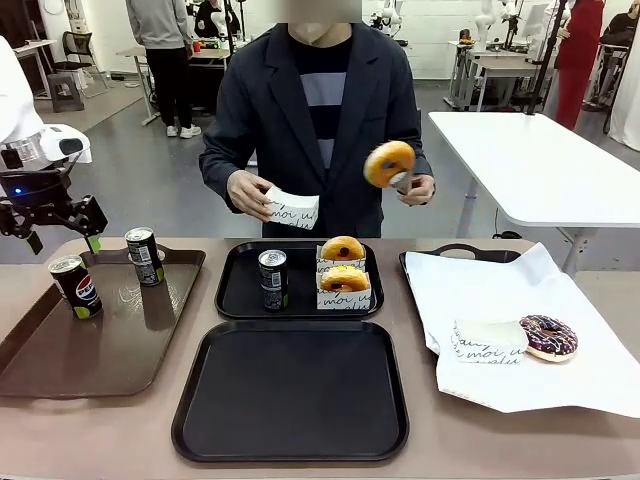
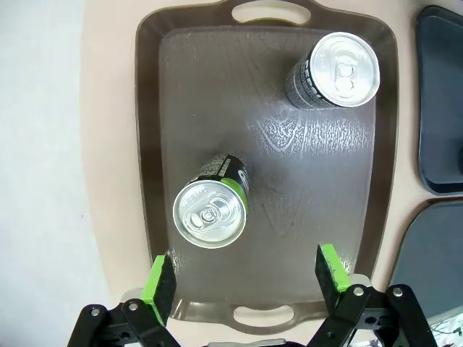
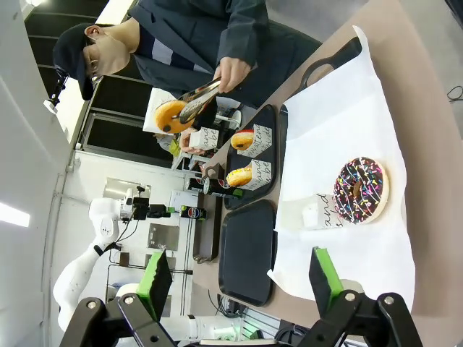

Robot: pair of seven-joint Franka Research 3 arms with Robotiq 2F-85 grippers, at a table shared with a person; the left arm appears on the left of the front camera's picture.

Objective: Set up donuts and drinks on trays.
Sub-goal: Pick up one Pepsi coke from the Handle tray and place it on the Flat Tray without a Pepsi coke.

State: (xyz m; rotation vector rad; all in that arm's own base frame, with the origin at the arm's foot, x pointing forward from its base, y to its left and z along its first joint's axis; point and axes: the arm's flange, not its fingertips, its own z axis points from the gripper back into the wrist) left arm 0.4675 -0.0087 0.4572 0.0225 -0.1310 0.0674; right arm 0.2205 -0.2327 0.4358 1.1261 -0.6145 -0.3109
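Note:
My left gripper [image 1: 64, 241] hangs open over the far left end of a brown tray [image 1: 110, 340], above two drinks: a Pepsi can [image 1: 76, 286] and a dark can [image 1: 144, 256]. In the left wrist view the Pepsi can [image 2: 210, 210] stands just ahead of the open left gripper [image 2: 246, 278], and the other can [image 2: 336, 72] is farther off. The far black tray [image 1: 240, 285] holds a can [image 1: 273, 279] and two sleeved donuts [image 1: 342, 250] [image 1: 344, 280]. The near black tray [image 1: 290, 390] is bare. My right gripper [image 3: 242, 278] is open, high above the table.
The person at the far side holds a glazed donut [image 1: 389, 163] in tongs and a paper sleeve [image 1: 291, 208] in the other hand. At the right, white paper [image 1: 500, 290] carries a chocolate sprinkled donut [image 1: 548, 337] beside a flat sleeve [image 1: 488, 340].

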